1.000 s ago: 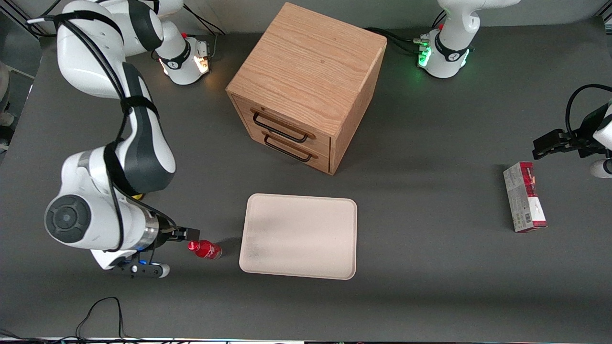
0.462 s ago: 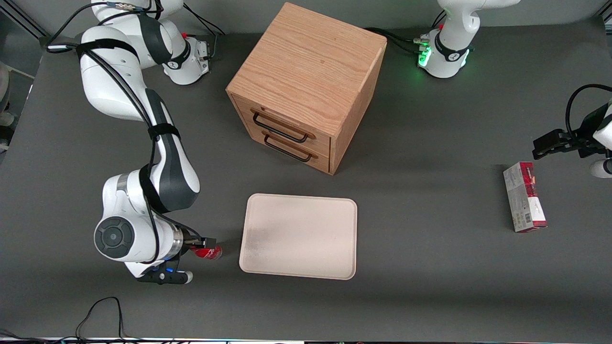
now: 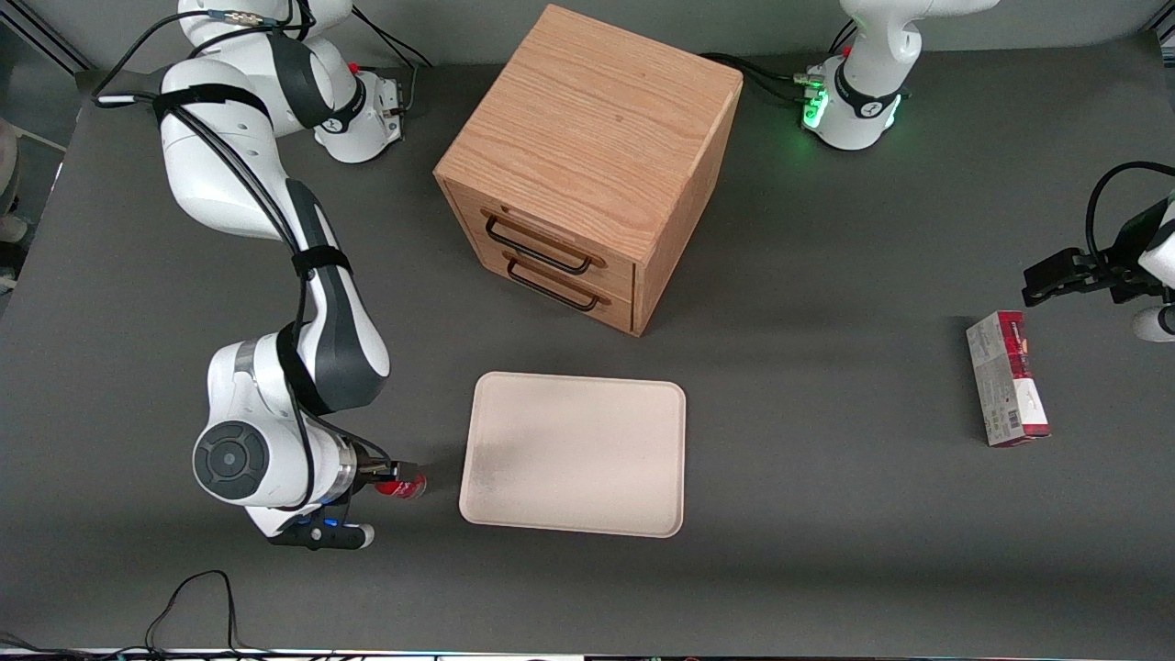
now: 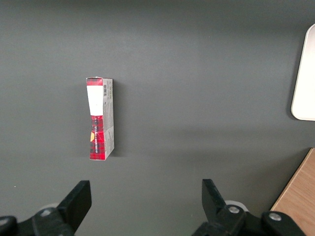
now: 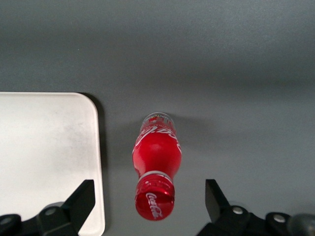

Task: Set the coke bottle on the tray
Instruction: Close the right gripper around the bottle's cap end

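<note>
Small red-capped, red-labelled coke bottle [image 5: 156, 169]: standing on dark grey surface [image 3: 826, 514], cap toward open pincer [image 5: 147, 206], between spread fingers; pale beige-pink tray [image 5: 47, 157] just beside.

Red-capped, red-labelled coke bottle [image 5: 156, 162] (clear base), pale beige-pink tray [image 5: 44, 147], black gripper [image 5: 149, 199], dark grey table [image 3: 826, 514].

A wooden drawer cabinet [image 3: 587, 165] stood on the dark table [image 3: 826, 459], and a red-and-grey carton [image 3: 1006, 378] lay toward the parked arm's end.
</note>
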You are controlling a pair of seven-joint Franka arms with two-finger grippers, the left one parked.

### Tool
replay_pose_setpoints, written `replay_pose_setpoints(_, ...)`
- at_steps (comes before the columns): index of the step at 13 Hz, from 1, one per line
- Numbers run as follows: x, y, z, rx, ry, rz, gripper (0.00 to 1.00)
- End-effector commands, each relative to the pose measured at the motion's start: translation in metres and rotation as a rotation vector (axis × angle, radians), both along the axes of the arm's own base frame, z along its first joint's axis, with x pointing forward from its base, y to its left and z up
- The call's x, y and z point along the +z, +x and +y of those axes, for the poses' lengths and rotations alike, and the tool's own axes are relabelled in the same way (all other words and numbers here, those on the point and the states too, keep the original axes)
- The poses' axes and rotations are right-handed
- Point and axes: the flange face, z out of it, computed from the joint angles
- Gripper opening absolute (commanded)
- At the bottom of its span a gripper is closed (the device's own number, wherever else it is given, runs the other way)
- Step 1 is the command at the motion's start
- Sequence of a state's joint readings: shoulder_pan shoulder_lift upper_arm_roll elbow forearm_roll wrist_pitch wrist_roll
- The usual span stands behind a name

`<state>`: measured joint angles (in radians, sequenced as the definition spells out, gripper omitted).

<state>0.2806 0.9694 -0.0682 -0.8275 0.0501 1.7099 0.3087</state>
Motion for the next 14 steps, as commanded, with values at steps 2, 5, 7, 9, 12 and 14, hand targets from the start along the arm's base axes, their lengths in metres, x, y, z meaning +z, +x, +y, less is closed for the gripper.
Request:
replay_pose_setpoints(2, 0.0029, 0.0030, 0.0025, -0.008, -0.019, -0.022, 0.89)
replay_pose_setpoints(5, 0.0037, 0.0022, 0.0037, -0.014, -0.018, -0.018, 0.55)
replay_pose_setpoints(7, 0.0029, 0.0010, 0.0044, -0.049, -0.012, -0.008, 0.06)
replay_pose_setpoints(9, 0.0024, -0.0001, 0.0086, -0.095, 0.006, -0.002, 0.00)
replay_pose_setpoints(12, 0.0024, 0.0001, 0.0076, -0.096, 0.009, -0.001, 0.00)
replay_pose_setpoints(14, 0.0052, -0.0027, 0.0069, -0.096, 0.003, 0.018, 0.00)
